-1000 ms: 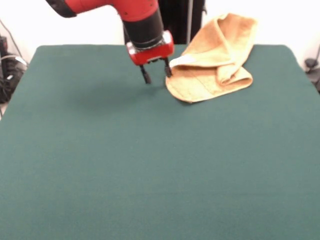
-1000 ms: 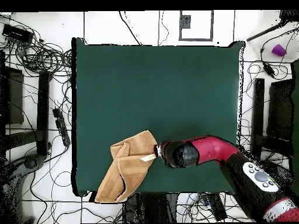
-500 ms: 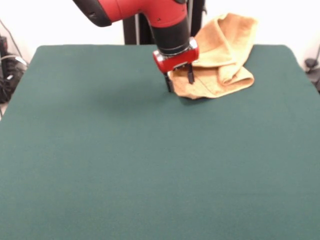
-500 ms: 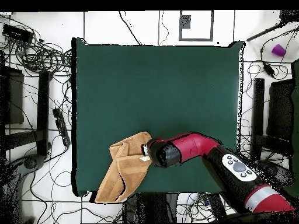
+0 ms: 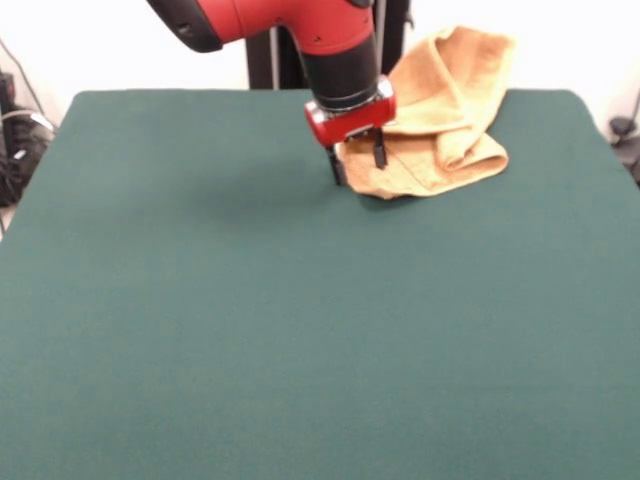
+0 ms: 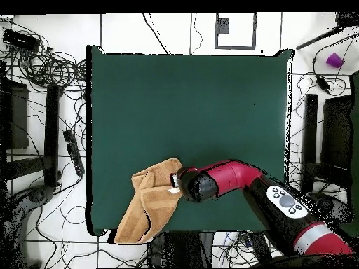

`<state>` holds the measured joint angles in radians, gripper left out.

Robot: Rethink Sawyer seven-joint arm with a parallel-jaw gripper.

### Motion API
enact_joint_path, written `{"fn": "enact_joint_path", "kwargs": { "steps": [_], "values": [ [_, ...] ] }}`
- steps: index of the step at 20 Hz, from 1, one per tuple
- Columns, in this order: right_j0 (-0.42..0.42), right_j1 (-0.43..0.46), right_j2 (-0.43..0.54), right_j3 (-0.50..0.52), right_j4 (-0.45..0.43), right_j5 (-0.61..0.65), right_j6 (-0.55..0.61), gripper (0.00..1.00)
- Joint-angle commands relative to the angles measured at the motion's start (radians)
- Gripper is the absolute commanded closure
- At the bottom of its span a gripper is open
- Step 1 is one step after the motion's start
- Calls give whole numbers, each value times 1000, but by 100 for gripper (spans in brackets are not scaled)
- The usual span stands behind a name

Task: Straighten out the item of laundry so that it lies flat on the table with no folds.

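Orange-yellow terry hand towel (image 5: 440,120) is bunched in folds at the far right of the dark green cloth-topped table (image 5: 300,320), partly overhanging its far edge. Red-and-black gripper (image 5: 356,167) is lowered with fingers apart, straddling the towel's near-left edge.

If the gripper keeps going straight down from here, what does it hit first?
Most likely the towel: the gripper points down with open fingers straddling its near-left edge, one finger over the cloth, the other at the table. Exact height is unclear.
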<state>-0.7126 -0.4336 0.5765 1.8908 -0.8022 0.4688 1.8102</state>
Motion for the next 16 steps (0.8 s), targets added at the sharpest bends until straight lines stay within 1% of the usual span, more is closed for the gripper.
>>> {"fn": "enact_joint_path", "kwargs": {
  "steps": [1, 6, 10, 14, 16],
  "values": [
    [13, 141, -13, -78, -74, -121, -17, 0],
    [74, 94, -66, -61, -51, -143, 90, 0],
    [67, 118, -63, -67, -15, -164, 100, 0],
    [76, 116, -74, -64, 2, -199, 129, 0],
    [84, 119, -87, -60, 15, -254, 169, 0]
  ]
}}
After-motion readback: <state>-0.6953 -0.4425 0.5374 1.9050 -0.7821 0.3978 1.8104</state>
